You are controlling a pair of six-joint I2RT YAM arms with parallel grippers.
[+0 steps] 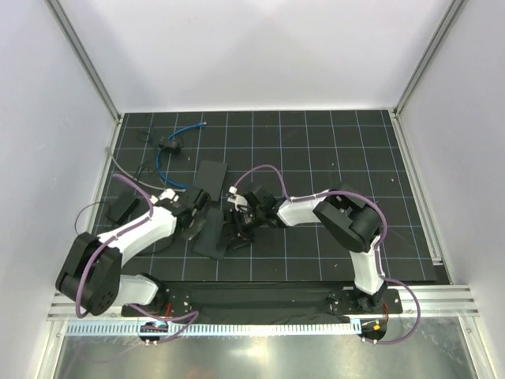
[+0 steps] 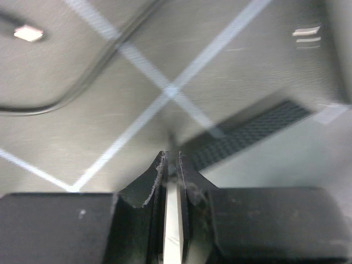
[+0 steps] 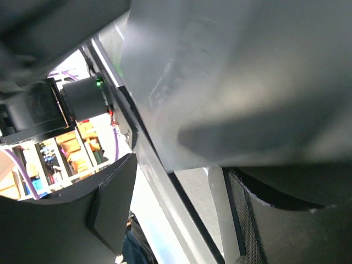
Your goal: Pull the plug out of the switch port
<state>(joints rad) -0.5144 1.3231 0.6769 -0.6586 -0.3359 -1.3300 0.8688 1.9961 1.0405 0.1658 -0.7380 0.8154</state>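
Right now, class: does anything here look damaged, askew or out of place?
Yes. The black finger pads of the left tool have ragged, whitish, chipped edges at their tips, which looks like wear. I cannot make out anything else amiss.

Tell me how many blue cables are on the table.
1. The blue cable curves across the back left of the table; another might lie hidden beneath something.

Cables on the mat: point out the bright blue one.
The blue cable arcs across the mat's far-left part, past the small black box. It alone is bright blue; the other leads nearby are dull grey or black.
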